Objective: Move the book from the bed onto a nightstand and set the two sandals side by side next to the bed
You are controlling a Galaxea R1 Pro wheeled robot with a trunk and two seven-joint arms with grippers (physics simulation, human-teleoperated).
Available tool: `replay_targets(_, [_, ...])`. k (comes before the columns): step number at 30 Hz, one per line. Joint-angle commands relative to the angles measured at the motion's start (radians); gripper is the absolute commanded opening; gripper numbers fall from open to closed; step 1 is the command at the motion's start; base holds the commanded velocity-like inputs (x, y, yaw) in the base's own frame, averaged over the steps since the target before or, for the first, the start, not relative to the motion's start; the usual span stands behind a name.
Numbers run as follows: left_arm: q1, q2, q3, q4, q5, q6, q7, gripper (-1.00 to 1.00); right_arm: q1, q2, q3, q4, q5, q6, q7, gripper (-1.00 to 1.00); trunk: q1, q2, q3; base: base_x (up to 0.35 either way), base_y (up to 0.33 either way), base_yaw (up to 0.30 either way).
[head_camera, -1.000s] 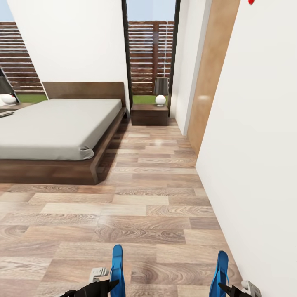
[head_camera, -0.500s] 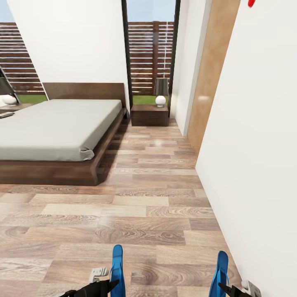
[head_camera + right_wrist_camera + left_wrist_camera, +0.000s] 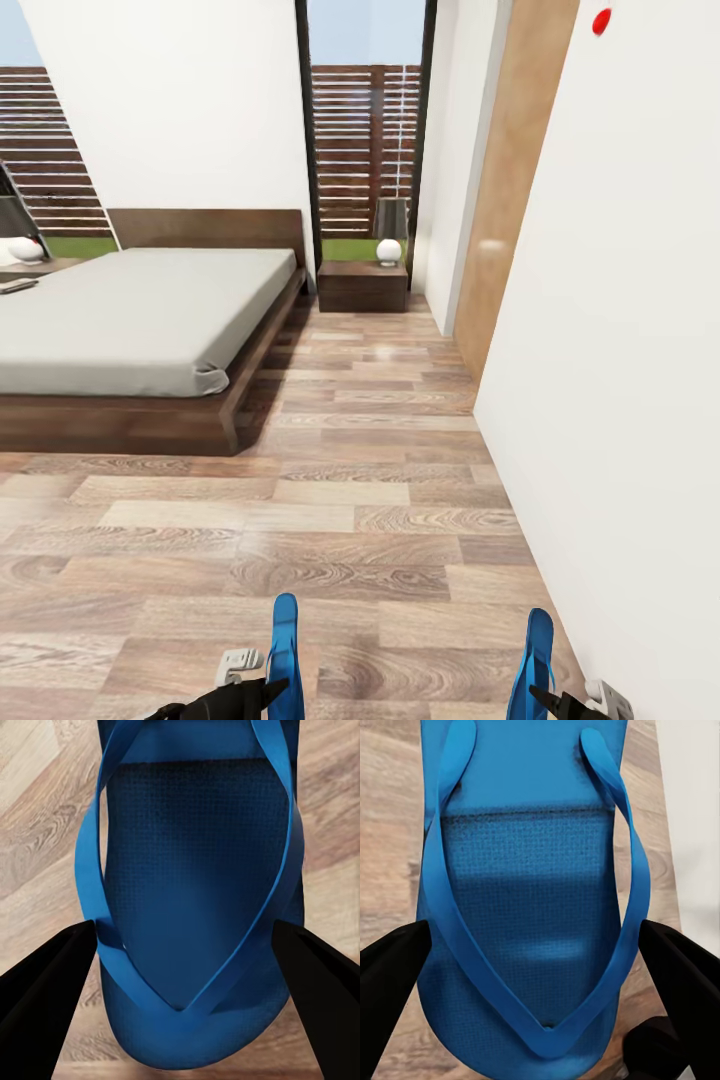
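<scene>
Each pincer grips one blue sandal: the left pincer (image 3: pixel 268 690) holds the left sandal (image 3: pixel 284 650), the right pincer (image 3: pixel 545 697) the right sandal (image 3: pixel 534 655), both cut off at the head view's lower edge, well short of the bed (image 3: pixel 130 320). A nightstand (image 3: pixel 362 284) stands just beside the bed's headboard. A small dark thing on the bed's far left edge is too small to make out.

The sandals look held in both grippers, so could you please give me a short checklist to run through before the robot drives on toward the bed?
1. Left gripper shut on the left sandal, fingers at both edges: ok.
2. Right gripper shut on the right sandal: ok.
3. Both sandals off the floor: cannot tell.
4. Floor path to the bed free of obstacles: ok.
5. Clearance from the wall on the right: not ok, it looks very close to the right gripper.
6. Book off the bed: cannot tell; a small object lies on the bed's far left edge.
</scene>
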Motion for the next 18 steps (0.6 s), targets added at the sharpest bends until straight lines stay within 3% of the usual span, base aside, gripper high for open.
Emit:
replay_targets(1, [0.0, 0.0, 0.004, 0.0, 0.003, 0.008, -0.006, -1.0, 0.0, 0.0, 0.001, 0.0, -0.01, 0.01, 0.002, -1.0, 0.0, 0.0, 0.0, 0.134, 0.0, 0.0])
replay_targets(18, [0.0, 0.0, 0.004, 0.0, 0.003, 0.008, -0.006, -1.0, 0.0, 0.0, 0.0, 0.0, -0.01, 0.01, -0.002, -1.0, 0.0, 0.0, 0.002, 0.303, 0.0, 0.0])
